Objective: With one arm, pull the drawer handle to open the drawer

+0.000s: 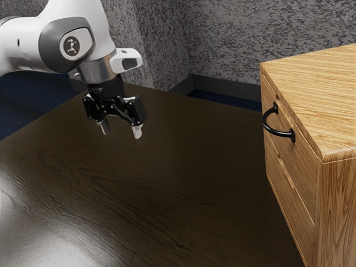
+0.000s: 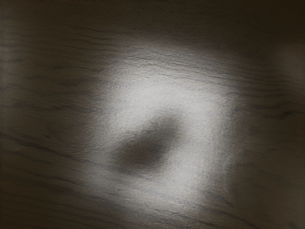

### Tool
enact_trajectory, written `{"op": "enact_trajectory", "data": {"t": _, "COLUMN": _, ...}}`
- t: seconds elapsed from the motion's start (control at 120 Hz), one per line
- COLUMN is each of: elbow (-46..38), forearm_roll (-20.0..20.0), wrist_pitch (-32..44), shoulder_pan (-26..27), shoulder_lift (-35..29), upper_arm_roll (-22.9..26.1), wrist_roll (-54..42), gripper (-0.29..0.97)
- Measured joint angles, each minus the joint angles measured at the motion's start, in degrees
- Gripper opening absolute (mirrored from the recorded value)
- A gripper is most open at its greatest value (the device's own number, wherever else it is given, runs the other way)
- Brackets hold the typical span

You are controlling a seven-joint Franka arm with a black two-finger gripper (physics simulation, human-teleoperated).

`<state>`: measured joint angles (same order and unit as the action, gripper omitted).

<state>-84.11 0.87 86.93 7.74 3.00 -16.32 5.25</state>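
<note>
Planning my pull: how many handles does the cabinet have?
1. The handle on the cabinet's top drawer; the lower front is cut off, so more may hide.

Side camera obliquely across the table [image 1: 167, 194]; wrist camera close above it, downward.

1. The exterior view is dim overall; the dark worktop [image 1: 183, 183] soaks up most of the light and goes near black toward its far edge.
2. A soft pale glare [image 1: 33, 233] spreads on the worktop in the exterior view's lower left corner.
3. The cabinet [image 1: 322, 100] is the best-lit thing: its top is evenly bright, its front a shade darker.
4. The arm [image 1: 33, 33] is bright on its white shell and shaded underneath; the claw [image 1: 120, 129] hangs dark, both pale fingertips catching light.
5. The wall [image 1: 222, 39] is mid grey, darker in its corner.
6. In the wrist view a wide pale glare sits mid-worktop around a dark shadow [image 2: 145, 148], and the edges fall off to dark brown.
</note>
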Motion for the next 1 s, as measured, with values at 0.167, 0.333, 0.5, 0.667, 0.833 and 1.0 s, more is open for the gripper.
{"op": "enact_trajectory", "data": {"t": 0.167, "elbow": 0.27, "forearm_roll": 1.06, "wrist_pitch": 0.01, "shoulder_pan": -1.6, "shoulder_lift": -0.46, "upper_arm_roll": 1.06, "wrist_roll": 0.19, "gripper": 0.68}}
{"op": "enact_trajectory", "data": {"t": 0.333, "elbow": 3.89, "forearm_roll": 3.45, "wrist_pitch": 1.07, "shoulder_pan": -3.84, "shoulder_lift": -6.63, "upper_arm_roll": 4.01, "wrist_roll": 4.56, "gripper": 0.68}}
{"op": "enact_trajectory", "data": {"t": 0.5, "elbow": 3.31, "forearm_roll": 11.63, "wrist_pitch": 11.23, "shoulder_pan": -0.66, "shoulder_lift": 1.25, "upper_arm_roll": 5.61, "wrist_roll": 15.27, "gripper": 0.68}}
{"op": "enact_trajectory", "data": {"t": 0.667, "elbow": 3.19, "forearm_roll": 13.54, "wrist_pitch": 19.24, "shoulder_pan": 0.54, "shoulder_lift": 1.63, "upper_arm_roll": 5.65, "wrist_roll": 23.69, "gripper": 0.68}}
{"op": "enact_trajectory", "data": {"t": 0.833, "elbow": -3.91, "forearm_roll": 14.09, "wrist_pitch": 25.27, "shoulder_pan": 1.22, "shoulder_lift": -4.46, "upper_arm_roll": 5.67, "wrist_roll": 29.93, "gripper": 0.68}}
{"op": "enact_trajectory", "data": {"t": 1.0, "elbow": -10.73, "forearm_roll": 14.35, "wrist_pitch": 32.9, "shoulder_pan": 6.25, "shoulder_lift": -8.63, "upper_arm_roll": 5.82, "wrist_roll": 34.85, "gripper": 0.68}}
